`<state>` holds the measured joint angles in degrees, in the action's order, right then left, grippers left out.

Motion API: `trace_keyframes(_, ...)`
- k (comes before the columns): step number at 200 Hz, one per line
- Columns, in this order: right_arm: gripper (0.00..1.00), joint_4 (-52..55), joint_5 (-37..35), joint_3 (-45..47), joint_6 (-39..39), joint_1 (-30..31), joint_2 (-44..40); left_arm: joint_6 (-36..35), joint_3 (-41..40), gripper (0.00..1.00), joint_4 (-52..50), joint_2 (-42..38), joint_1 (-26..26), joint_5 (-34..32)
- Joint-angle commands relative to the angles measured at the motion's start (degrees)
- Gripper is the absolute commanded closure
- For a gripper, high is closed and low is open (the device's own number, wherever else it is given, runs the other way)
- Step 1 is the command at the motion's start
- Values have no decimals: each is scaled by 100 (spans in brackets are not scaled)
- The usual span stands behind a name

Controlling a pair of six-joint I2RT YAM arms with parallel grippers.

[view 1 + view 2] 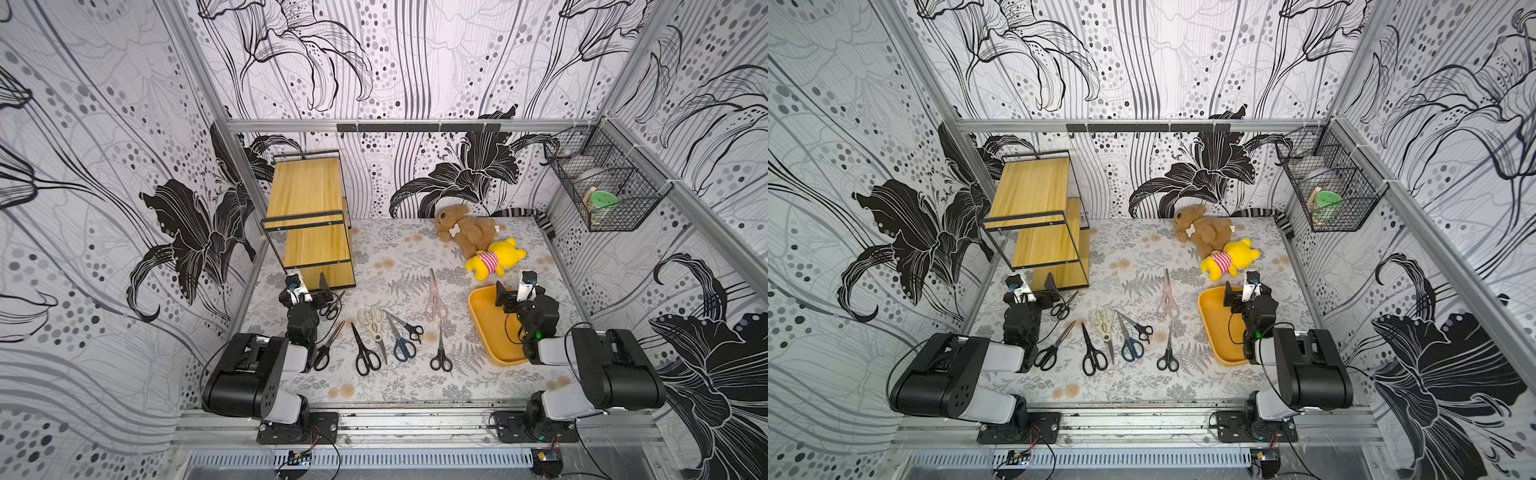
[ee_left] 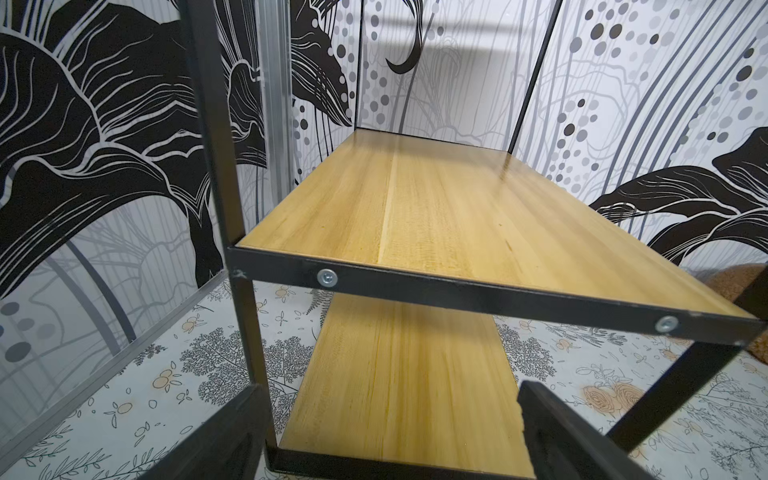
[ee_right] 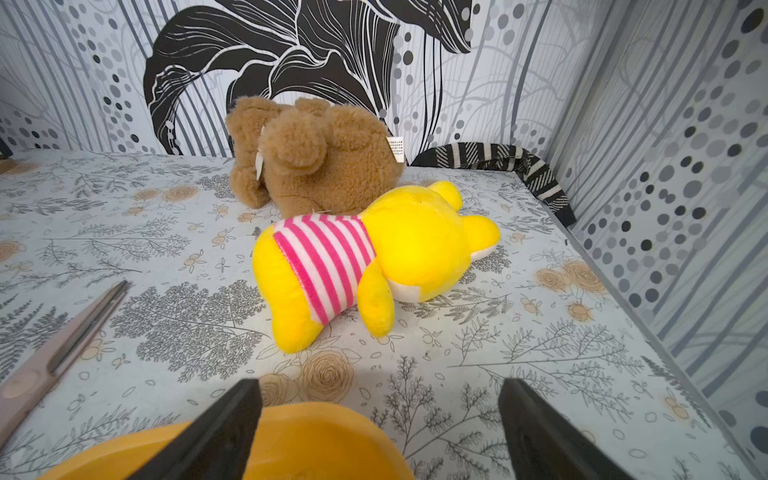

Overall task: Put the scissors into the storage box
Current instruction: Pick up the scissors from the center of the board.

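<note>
Right tool (image 1: pixel 505 297) hangs over the far end of the storage box (image 1: pixel 482 332). Its jaws are wide apart with nothing between them. The right wrist view shows it best, with both fingers (image 3: pixel 224 432) spread above the box's orange rim. The left tool (image 1: pixel 322 291) sits by the foot of the shelf (image 1: pixel 307 195), and going by its own wrist view it's spread and empty too.

What the next grab hinges on, imo, is the pink pair (image 1: pixel 435 301). It lies on the worktop (image 1: pixel 395 257) just to the right tool's left, near the box but not touching it. Its long axis runs near-to-far, blade tips toward the back wall and handle loops toward the robot. The right arm is clearly the closer one, and I'd guess the jaws need to straddle it crosswise.

It's a pale dusty pink with the blades closed, lying flat, and it looks like kitchen shears.

The other scissors fan out further left, all flat on the worktop:
- cream shears (image 1: pixel 372 322)
- a blue-handled pair (image 1: pixel 401 340)
- a few black ones
- one black pair (image 1: pixel 329 308) right beside the left tool, so that one's the left arm's job

I can't see any scissors in the box yet, though the right arm covers part of it.
</note>
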<state>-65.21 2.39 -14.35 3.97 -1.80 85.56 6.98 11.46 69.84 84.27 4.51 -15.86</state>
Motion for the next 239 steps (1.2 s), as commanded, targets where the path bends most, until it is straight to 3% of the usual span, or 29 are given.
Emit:
trace_keyframes(1,5,-105,24,62,-15,17,40,-52,-30,2,213,25,32,-62)
trace_keyframes(239,5,-89,60,55,-47,9,40,-96,34,2,111,30,76,65)
